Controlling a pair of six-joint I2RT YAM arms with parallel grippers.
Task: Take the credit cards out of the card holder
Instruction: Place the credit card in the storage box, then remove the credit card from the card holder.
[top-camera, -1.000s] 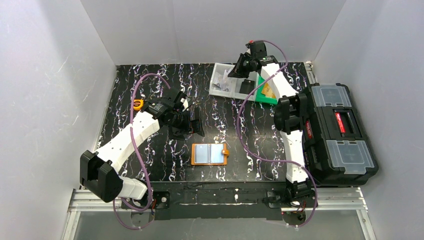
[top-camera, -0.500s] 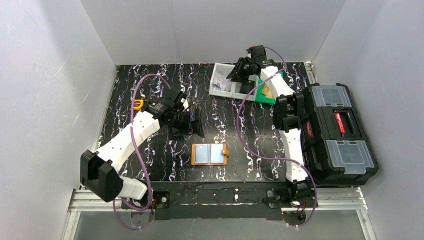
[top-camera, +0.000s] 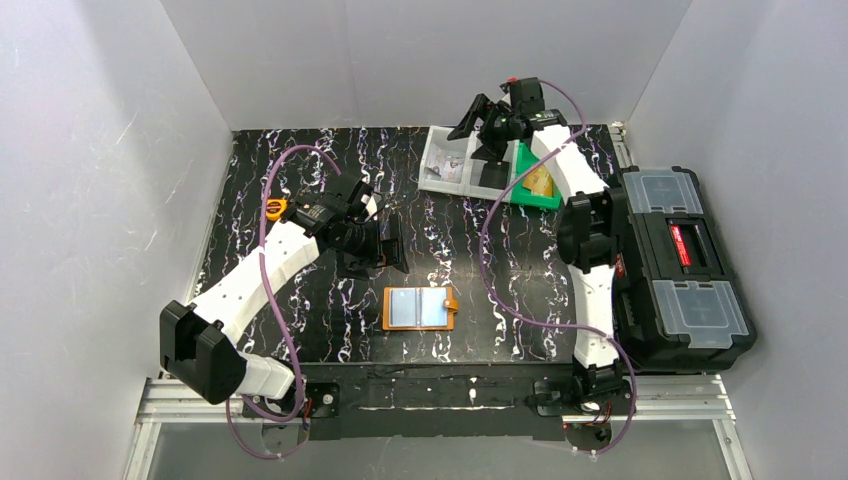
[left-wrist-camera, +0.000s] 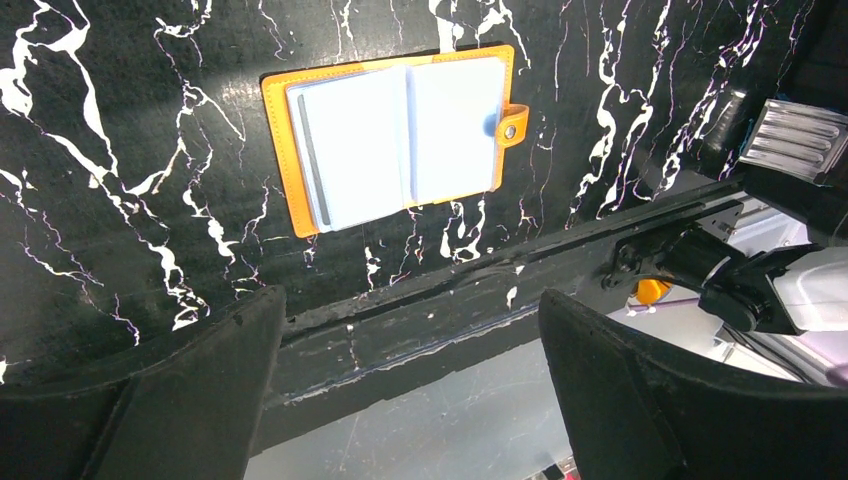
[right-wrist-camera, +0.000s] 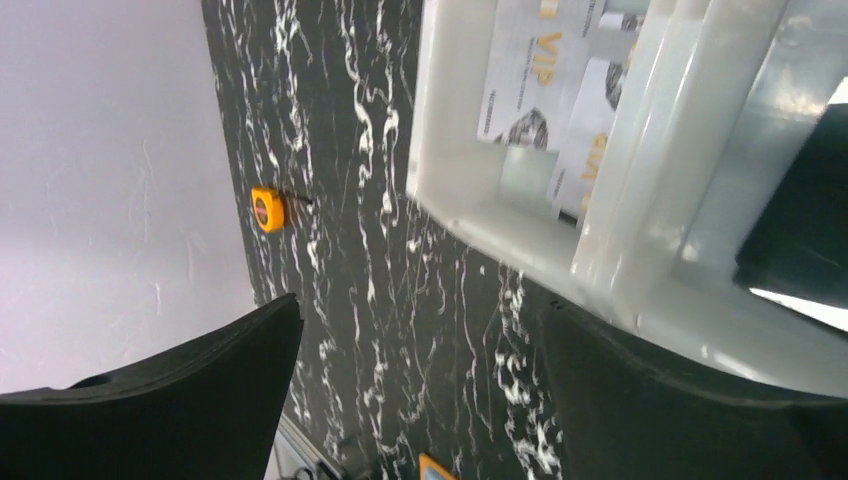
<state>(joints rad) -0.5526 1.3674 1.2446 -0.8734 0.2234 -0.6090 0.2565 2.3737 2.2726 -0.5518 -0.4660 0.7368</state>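
Note:
The card holder lies open and flat on the black marbled table, orange-tan with a snap tab on its right edge. Pale blue credit cards sit in its clear pockets. My left gripper hovers just behind the card holder, open and empty. At the back, my right gripper hangs open and empty over a clear tray. The tray holds whitish credit cards printed "VIP" and one dark card.
A small yellow-orange tape measure lies at the back left. A green object sits beside the tray. A black toolbox fills the right side. White walls enclose the table on three sides.
My right gripper has gone from shut to open above the tray, dipping toward it and then rising. The left arm and the card holder have not moved.

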